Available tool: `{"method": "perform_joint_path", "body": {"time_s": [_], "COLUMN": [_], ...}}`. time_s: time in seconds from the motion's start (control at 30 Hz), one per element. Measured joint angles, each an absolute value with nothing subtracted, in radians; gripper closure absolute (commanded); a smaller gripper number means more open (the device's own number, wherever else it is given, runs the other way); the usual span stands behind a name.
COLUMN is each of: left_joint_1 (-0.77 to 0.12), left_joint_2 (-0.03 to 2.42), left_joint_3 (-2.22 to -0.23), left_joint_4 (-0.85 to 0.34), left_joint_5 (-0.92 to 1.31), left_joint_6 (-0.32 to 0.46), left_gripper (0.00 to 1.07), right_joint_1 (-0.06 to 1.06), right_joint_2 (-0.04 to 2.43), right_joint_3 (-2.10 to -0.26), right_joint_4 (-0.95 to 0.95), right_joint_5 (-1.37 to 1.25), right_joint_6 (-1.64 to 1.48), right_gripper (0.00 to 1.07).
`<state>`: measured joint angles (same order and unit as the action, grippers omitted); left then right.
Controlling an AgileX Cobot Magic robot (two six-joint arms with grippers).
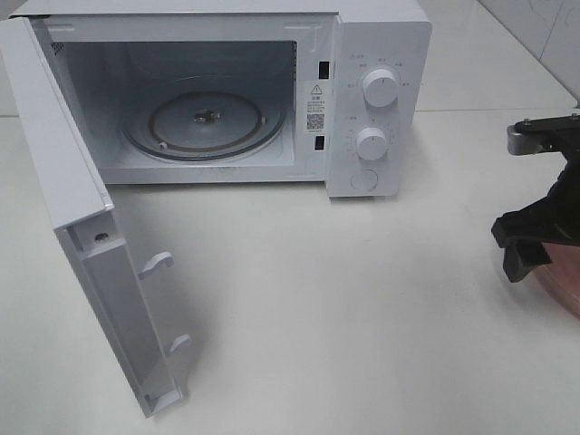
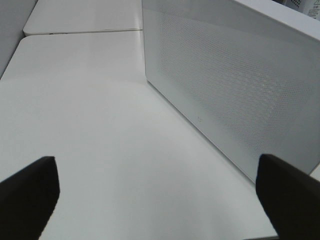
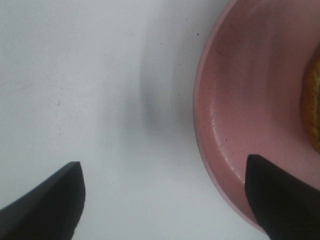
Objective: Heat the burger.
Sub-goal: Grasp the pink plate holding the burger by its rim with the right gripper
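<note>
Only a brown-yellow sliver of the burger (image 3: pixel 313 102) shows, lying on a pink plate (image 3: pixel 235 115) at the table's right edge (image 1: pixel 564 288). My right gripper (image 3: pixel 165 200) hangs open over the plate's rim, one finger above the plate's inside and the other above the bare table. In the high view this gripper (image 1: pixel 530 243) is at the far right. The white microwave (image 1: pixel 381 100) stands at the back with its door (image 1: pixel 82 227) swung wide open and its glass turntable (image 1: pixel 204 122) bare. My left gripper (image 2: pixel 157 200) is open and empty, facing the door's perforated outer face (image 2: pixel 235 85).
Two white knobs (image 1: pixel 378 88) and a round button (image 1: pixel 363 179) are on the microwave's right-hand panel. The open door juts forward on the left, its latch hooks (image 1: pixel 156 263) pointing inward. White tabletop (image 1: pixel 344 317) stretches in front of the microwave.
</note>
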<state>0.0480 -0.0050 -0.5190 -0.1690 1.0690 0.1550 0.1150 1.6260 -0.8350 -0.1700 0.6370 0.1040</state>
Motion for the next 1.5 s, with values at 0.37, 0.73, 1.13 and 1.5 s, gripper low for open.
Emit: {"method": "perform_joint_path", "body": {"time_s": [0.37,0.73,1.13,1.5], "left_joint_1": [0.048,0.048,0.048,0.048], "left_joint_2": [-0.005,-0.005,-0.005,-0.005], "left_joint_3": [-0.519,-0.519,-0.519,-0.519], "left_joint_4": [-0.169,-0.169,-0.169,-0.169], "left_joint_5": [1.069,1.069,1.069,1.069], "left_joint_6": [0.155,0.155,0.155,0.155], "left_gripper": [0.07,0.07,0.07,0.07], "right_joint_1": [0.114,0.067,0.067,0.067], "right_joint_2": [1.716,1.745,1.813,1.848], "right_joint_3": [-0.836,-0.836,-0.837,-0.838], "right_joint_4": [-0.248,-0.274,-0.246,-0.267], "right_joint_5": [0.564,0.504,0.458,0.434], "right_joint_6": [0.162,0.191,0.185,0.185], "right_gripper": [0.26,0.27,0.28,0.33]}}
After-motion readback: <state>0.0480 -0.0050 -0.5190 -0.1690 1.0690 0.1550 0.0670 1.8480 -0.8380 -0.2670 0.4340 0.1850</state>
